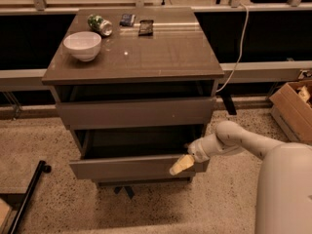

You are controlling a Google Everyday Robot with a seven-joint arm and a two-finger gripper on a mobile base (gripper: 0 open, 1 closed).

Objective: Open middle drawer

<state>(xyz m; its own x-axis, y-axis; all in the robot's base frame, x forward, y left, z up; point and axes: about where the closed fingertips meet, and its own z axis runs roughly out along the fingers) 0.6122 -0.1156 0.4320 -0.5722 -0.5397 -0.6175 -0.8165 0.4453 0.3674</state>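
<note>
The taupe-grey flat-fronted middle drawer (pixel 126 168) stretches left of our gripper (pixel 181 165), which touches its top edge; its grip we cannot tell. Pulling off-centre could jam it.

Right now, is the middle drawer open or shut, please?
Open: the middle drawer juts out, its inside showing; the gripper is at its front panel.

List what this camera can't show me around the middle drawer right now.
Middle drawer inside: mostly shadowed under the upper drawer.
Gripper, at the drawer's right front corner: its contact with the panel is hidden behind the gripper itself.
Lowest drawer: covered by the pulled-out front.
Cardboard box: cut by the right edge.
</note>
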